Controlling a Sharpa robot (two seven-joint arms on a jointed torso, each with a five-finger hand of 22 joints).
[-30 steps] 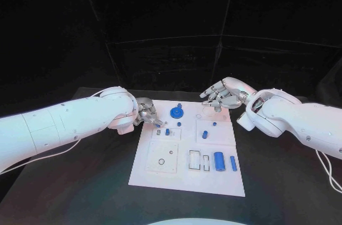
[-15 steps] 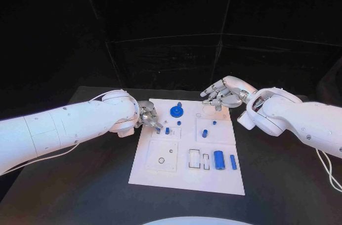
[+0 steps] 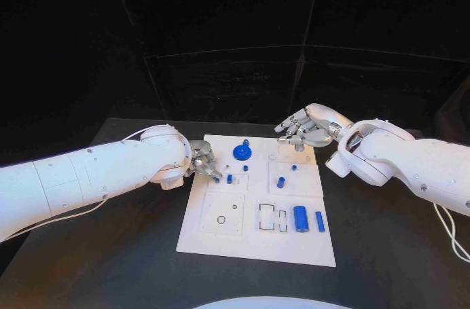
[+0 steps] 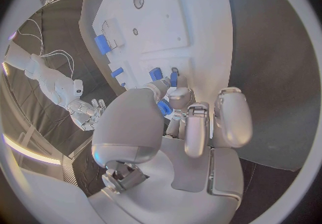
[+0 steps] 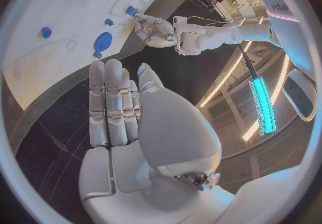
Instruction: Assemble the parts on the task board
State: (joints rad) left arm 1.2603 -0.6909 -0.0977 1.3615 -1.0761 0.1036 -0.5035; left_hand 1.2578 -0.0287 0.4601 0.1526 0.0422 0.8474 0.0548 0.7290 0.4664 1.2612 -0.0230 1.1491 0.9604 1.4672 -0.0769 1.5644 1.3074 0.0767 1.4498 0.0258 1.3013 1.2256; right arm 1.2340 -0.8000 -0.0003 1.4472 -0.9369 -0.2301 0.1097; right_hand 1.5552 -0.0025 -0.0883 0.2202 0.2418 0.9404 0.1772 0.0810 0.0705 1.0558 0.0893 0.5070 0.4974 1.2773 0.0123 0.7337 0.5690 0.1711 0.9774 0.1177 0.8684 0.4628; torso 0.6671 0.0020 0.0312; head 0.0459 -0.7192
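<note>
The white task board [image 3: 259,207] lies in the middle of the table. My left hand [image 3: 204,161] hovers over its near-left upper edge and pinches a small blue part [image 4: 164,108] between thumb and fingertip, close to a standing blue peg [image 3: 229,179]. A round blue disc part [image 3: 242,152] sits at the board's back. Other blue pegs [image 3: 281,183] stand mid-board, and a thick blue cylinder [image 3: 301,219] lies beside a slim one [image 3: 319,221]. My right hand [image 3: 305,129] hangs above the board's back right corner, fingers stretched out and holding nothing.
Black tabletop [image 3: 117,255] surrounds the board on all sides. Empty rectangular slots [image 3: 267,217] and a recessed plate [image 3: 223,214] lie in the board's front half. My two white forearms reach in from either side.
My left hand has edged slightly toward me along the board's left edge, still pinching the small blue part. The right hand has stayed where it was.
</note>
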